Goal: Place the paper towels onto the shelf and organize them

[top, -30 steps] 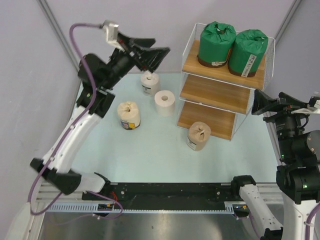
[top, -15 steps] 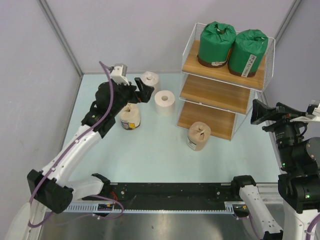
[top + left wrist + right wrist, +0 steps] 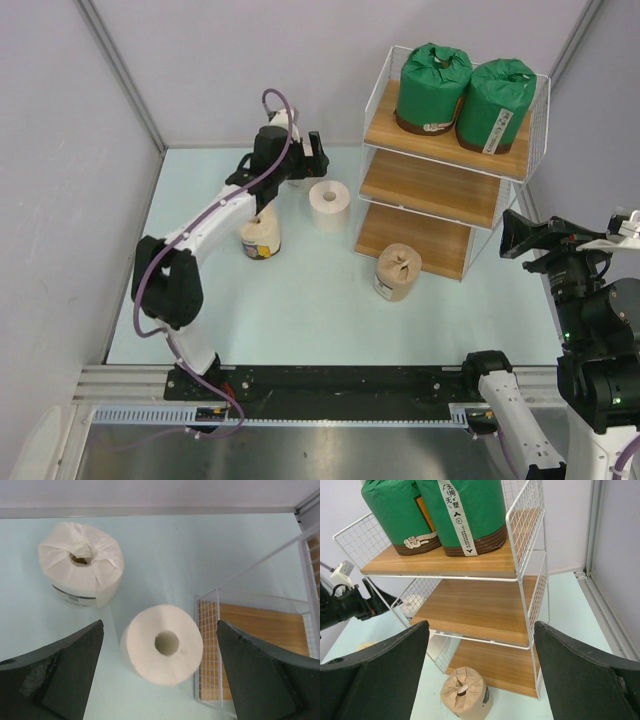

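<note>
My left gripper (image 3: 160, 677), jaws wide, over the bare roll (image 3: 162, 645). Descending, I may snag the shelf (image 3: 260, 630), seemingly close.

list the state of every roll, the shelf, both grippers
left gripper: open, empty
right gripper: open, empty
left green roll: upright on top board
right green roll: upright on top board
bare white roll: upright on table beside shelf
labelled white roll: upright on table
cream roll: upright on table
tan roll: upright on table by bottom board
shelf: lower two boards bare
</note>
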